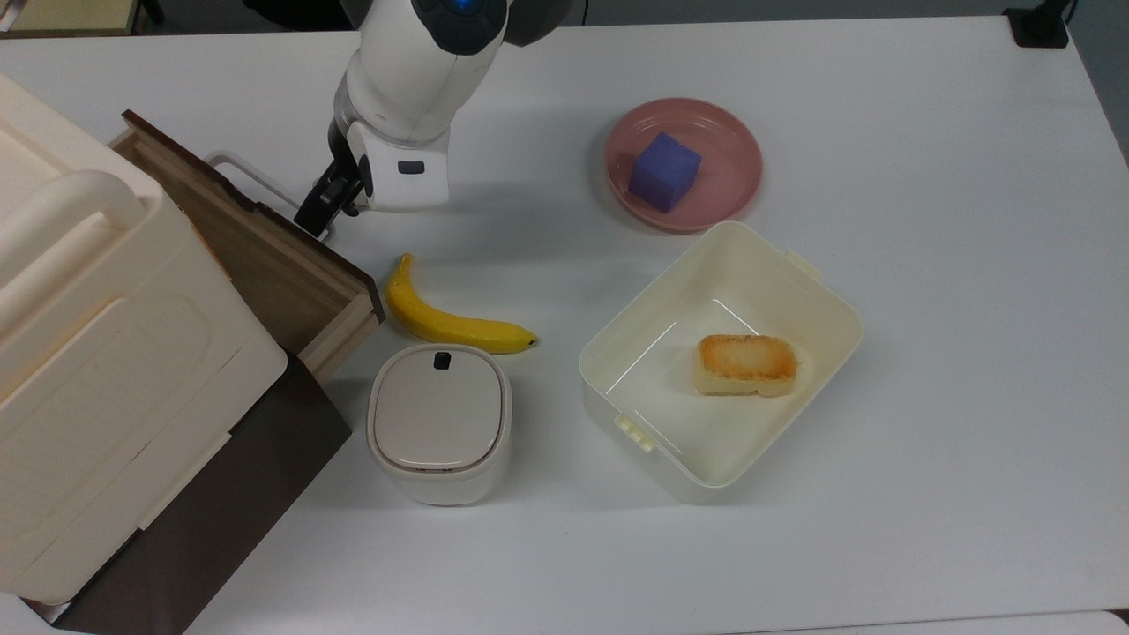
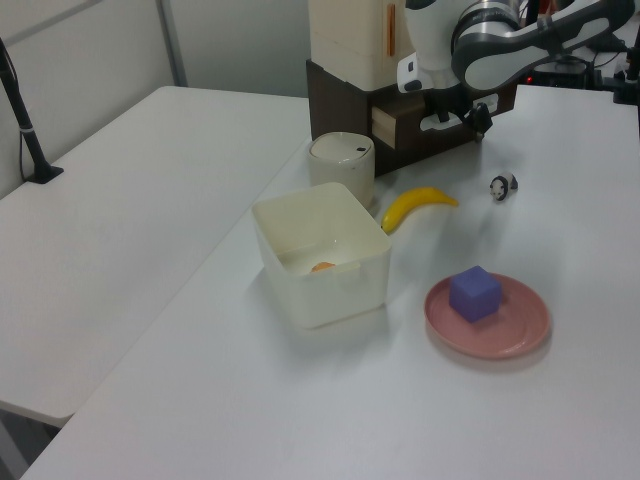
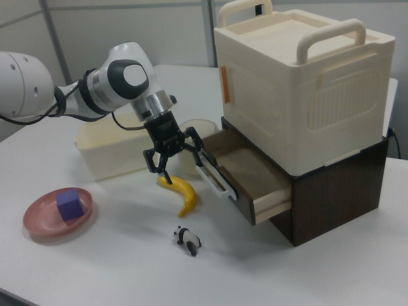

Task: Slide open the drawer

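The white arm reaches in from the top edge of the top view and bends down so that its wrist points at the table. In the right view it comes from the right view's left, with the gripper (image 3: 177, 157) hanging below the silver wrist ring. The dark fingers (image 3: 155, 160) are spread apart and angled downward, one to each side; in the top view the gripper (image 1: 319, 207) shows beneath the white wrist housing.
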Robot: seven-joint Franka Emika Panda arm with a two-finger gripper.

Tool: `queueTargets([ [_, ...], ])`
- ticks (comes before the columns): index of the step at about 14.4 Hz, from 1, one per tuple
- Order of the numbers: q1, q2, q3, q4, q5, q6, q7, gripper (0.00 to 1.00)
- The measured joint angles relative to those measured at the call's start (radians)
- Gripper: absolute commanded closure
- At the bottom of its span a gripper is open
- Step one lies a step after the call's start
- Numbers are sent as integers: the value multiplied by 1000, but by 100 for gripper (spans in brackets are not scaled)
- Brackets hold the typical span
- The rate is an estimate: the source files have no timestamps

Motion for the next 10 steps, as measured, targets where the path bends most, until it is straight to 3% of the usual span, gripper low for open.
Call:
queueTargets([
  [4, -3, -3, 2, 5, 34, -15, 3, 0],
  [10, -35, -78, -1, 60, 224, -24, 14, 0],
])
